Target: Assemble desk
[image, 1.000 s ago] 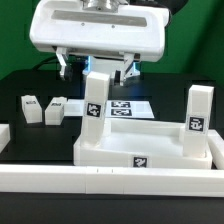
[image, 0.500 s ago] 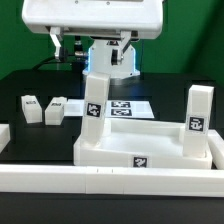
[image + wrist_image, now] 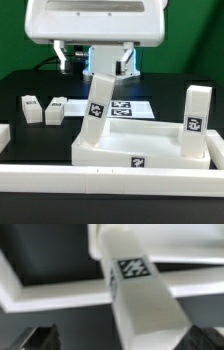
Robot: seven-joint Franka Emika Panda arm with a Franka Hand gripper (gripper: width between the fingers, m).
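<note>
The jaws stand wide apart, one dark fingertip (image 3: pixel 38 337) on each side of the tilted leg (image 3: pixel 97 95), with a gap showing between the left fingertip and the leg in the wrist view, so they clamp nothing. In the exterior view the arm's broad white head hangs over the back of the scene and the top of this leg reaches up between the jaws.

The tilted leg has its foot inside the tabletop (image 3: pixel 150 158), at the near corner on the exterior view's left, and its top leans toward the exterior view's right. Its tag shows clearly in the wrist view. The tabletop lies flat on the black surface (image 3: pixel 25 80), rim up, close behind the long border rail (image 3: pixel 110 182). The upright leg (image 3: pixel 195 112) stands in the tabletop's near corner on the exterior view's right. Two loose legs (image 3: pixel 31 107) lie side by side on the surface, well to the exterior view's left of the tabletop. The marker board (image 3: pixel 127 107) lies behind the tabletop.
</note>
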